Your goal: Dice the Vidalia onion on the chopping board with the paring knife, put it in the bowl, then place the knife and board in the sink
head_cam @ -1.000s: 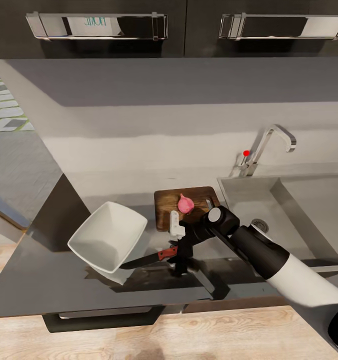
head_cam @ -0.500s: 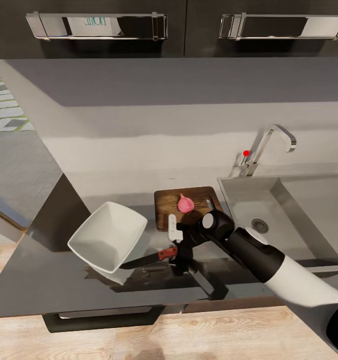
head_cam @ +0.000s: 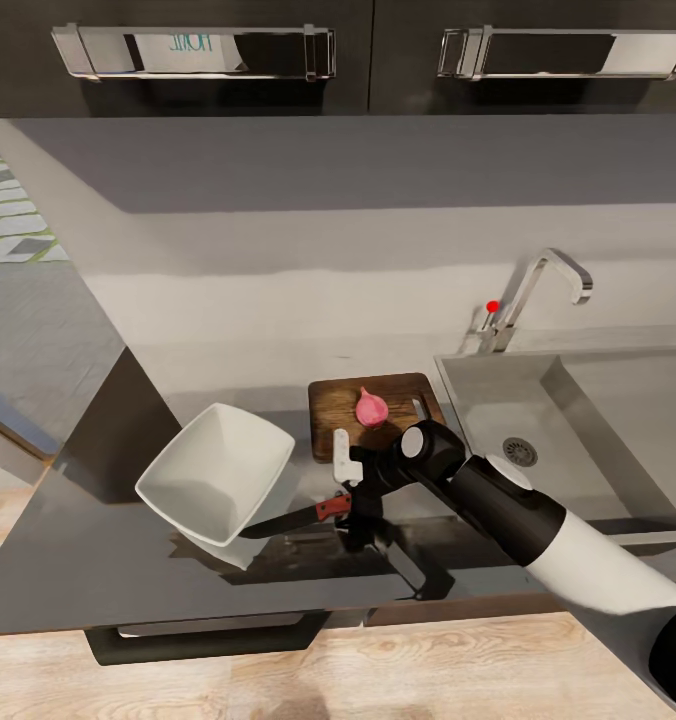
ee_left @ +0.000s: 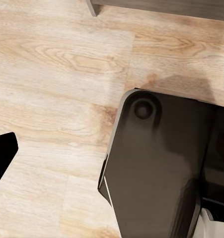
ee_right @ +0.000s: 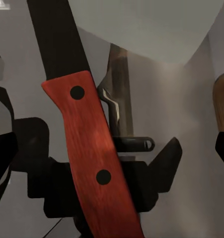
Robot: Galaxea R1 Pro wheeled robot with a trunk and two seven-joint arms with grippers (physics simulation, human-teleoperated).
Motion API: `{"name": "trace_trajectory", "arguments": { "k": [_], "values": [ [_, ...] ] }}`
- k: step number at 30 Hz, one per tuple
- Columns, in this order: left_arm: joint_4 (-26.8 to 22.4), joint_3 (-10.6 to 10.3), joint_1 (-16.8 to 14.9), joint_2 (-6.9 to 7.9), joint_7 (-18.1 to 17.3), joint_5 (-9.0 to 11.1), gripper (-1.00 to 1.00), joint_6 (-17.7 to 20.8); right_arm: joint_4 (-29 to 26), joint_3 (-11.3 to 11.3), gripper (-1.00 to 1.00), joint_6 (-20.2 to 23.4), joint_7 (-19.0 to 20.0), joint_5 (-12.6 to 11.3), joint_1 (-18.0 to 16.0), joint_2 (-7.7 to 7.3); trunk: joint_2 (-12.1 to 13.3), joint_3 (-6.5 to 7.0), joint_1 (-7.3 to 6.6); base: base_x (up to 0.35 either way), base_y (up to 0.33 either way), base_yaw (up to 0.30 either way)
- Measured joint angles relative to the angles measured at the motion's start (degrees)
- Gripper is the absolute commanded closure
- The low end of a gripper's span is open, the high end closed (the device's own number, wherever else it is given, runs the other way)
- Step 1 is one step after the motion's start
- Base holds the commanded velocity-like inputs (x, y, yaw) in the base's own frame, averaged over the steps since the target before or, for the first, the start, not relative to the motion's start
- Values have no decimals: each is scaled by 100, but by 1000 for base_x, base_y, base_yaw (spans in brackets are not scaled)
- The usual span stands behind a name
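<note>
Grey countertop (head_cam: 128,560) w/ bowl (head_cam: 216,485) at 9 o'clock of right claw (head_cam: 350,510), open over knife (head_cam: 296,517) handle. Onion (head_cam: 371,406) sits on board (head_cam: 373,412), 12 o'clock. Sink (head_cam: 578,420) at 3. Left claw: can't tell.

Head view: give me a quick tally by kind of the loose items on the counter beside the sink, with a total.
Bowls: 1, the white bowl.
Chopping boards: 1, the brown chopping board.
Onions: 1, the pink onion, on the board.
Knives: 1, the paring knife, its red handle at the right gripper.
Total: 4.
</note>
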Motion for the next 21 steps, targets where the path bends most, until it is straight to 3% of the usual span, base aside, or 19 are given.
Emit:
{"name": "trace_trajectory", "arguments": {
  "k": [21],
  "values": [
    [0, 0, 0, 0, 0, 3, -100, 0, 0, -2, -100, 9, 15, -14, 0, -1, 0, -116, 0, 0, 0, 0]
  ]
}}
